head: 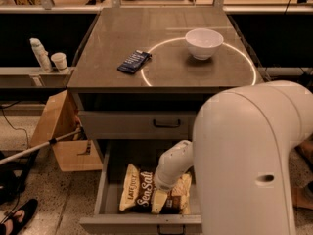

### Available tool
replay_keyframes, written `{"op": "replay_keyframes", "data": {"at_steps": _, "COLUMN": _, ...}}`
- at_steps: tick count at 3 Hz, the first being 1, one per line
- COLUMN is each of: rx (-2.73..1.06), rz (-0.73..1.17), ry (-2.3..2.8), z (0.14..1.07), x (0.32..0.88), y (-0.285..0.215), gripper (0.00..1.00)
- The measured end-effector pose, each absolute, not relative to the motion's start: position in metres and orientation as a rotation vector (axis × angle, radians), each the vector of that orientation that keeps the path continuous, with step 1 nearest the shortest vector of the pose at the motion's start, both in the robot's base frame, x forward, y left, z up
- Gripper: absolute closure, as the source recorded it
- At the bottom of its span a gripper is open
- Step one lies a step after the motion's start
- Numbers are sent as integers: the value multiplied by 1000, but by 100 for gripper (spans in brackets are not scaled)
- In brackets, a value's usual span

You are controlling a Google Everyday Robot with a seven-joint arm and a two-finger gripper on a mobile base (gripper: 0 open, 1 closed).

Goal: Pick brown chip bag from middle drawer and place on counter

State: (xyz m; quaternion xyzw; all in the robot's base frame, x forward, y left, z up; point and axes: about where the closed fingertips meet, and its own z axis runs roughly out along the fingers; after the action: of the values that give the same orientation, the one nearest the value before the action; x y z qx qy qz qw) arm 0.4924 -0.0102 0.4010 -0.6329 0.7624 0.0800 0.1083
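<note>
Camera view, gripper [160, 184] at bag [139, 196] in drawer [104, 194]

On the worktop [107, 58], a bowl [204, 43] sits far right, with a small packet [134, 61] to its left. Below, the open middle drawer [110, 199] holds the brown chip bag [139, 192]. The gripper [164, 182] is over the bag's right half.
</note>
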Motion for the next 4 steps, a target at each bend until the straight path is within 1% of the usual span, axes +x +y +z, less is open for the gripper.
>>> {"op": "replay_keyframes", "data": {"at_steps": 1, "rx": -1928, "rz": 355, "ry": 2176, "z": 382, "x": 495, "y": -26, "gripper": 0}}
{"op": "replay_keyframes", "data": {"at_steps": 2, "rx": -1934, "rz": 339, "ry": 2187, "z": 376, "x": 497, "y": -34, "gripper": 0}}
{"op": "replay_keyframes", "data": {"at_steps": 3, "rx": -1932, "rz": 338, "ry": 2189, "z": 375, "x": 498, "y": -35, "gripper": 19}}
{"op": "replay_keyframes", "data": {"at_steps": 4, "rx": -1932, "rz": 338, "ry": 2189, "z": 375, "x": 498, "y": -35, "gripper": 48}}
